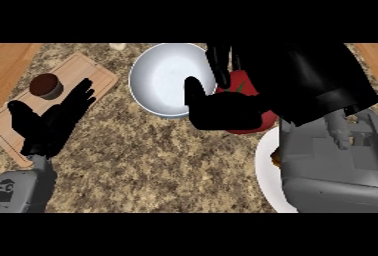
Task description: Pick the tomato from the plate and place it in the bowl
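The right hand (pixel 221 107) occupies the centre-right of the frame, fingers and thumb curled round the red tomato (pixel 247 87). The tomato sits just beside the right rim of the white bowl (pixel 159 80), which lies at upper centre on the speckled counter (pixel 162 160). The white plate (pixel 267 170) shows at lower right, largely covered by the grey forearm. The left hand (pixel 52 120) rests open at the left, fingers straight, over a wooden cutting board (pixel 92 70) carrying a small brown cup (pixel 46 86).
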Tool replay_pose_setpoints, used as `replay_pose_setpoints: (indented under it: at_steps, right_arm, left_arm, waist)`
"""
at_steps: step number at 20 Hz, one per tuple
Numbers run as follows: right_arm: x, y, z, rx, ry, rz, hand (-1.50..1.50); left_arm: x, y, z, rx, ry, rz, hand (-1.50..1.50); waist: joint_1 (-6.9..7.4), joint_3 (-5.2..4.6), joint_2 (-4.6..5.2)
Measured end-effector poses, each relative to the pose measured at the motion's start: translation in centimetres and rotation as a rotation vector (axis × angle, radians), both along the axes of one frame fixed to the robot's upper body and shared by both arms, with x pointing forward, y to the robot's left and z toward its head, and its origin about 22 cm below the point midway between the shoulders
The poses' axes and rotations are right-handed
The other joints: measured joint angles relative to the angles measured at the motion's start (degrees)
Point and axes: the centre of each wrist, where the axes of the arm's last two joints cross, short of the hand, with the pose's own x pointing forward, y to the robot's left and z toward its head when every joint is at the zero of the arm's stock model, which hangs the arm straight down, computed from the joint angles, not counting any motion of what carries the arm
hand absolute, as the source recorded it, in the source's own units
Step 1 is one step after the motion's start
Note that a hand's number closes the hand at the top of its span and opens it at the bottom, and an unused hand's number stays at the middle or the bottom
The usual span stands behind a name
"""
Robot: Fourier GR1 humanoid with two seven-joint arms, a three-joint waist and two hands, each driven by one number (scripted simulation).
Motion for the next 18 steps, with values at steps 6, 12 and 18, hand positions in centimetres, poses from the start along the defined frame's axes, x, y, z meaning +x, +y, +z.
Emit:
replay_pose_setpoints:
  at_steps: [6,12,18]
  right_arm:
    - [3.5,3.4,0.5,0.008,-0.008,-0.034,1.5]
    - [8.0,5.7,-1.0,0.037,0.003,-0.112,1.5]
    - [12.8,5.9,-5.0,0.078,0.024,-0.17,1.5]
  left_arm:
    - [0.1,-0.3,0.6,-0.001,-0.006,-0.003,0.0]
    - [0.2,-0.9,0.1,-0.001,-0.005,-0.011,0.0]
    - [0.2,-0.6,0.3,-0.003,-0.008,-0.021,0.0]
  waist:
    - [0.42,0.03,0.19]
    - [0.8,0.02,0.42]
    - [1.54,0.01,0.8]
